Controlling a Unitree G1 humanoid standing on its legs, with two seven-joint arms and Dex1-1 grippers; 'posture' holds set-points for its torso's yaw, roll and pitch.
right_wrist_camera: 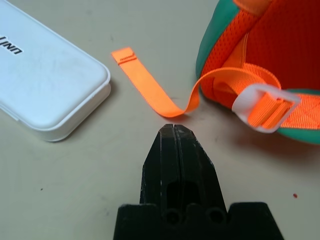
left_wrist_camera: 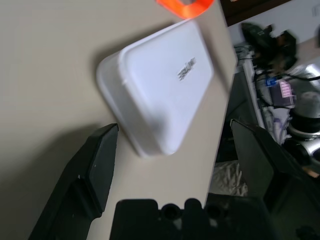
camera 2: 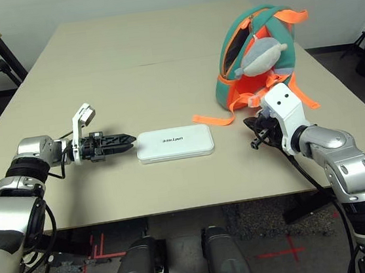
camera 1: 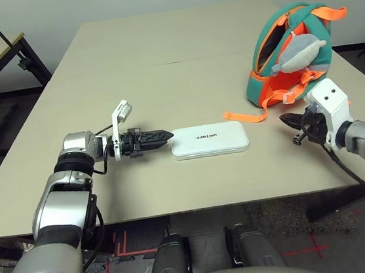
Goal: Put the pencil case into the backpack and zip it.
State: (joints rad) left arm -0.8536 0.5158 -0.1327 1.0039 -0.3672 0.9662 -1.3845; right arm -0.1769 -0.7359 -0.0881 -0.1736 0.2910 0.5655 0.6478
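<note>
On the counter (camera 1: pixel 127 57), in front of the robot, the white pencil case (camera 1: pixel 209 139) lies flat, its long axis running left to right, well apart from the backpack (camera 1: pixel 260 93) at the far right. The left tool (left_wrist_camera: pixel 172 132) is spread and empty, just beside the case's left short end and pointing along that long axis; it is the nearer of the two. The right tool (right_wrist_camera: pixel 175 127) is pressed together with nothing in it, close to the loose orange strap (right_wrist_camera: pixel 155 92). The next move probably calls for the left one to go forward, a finger either side of that near end.
</note>
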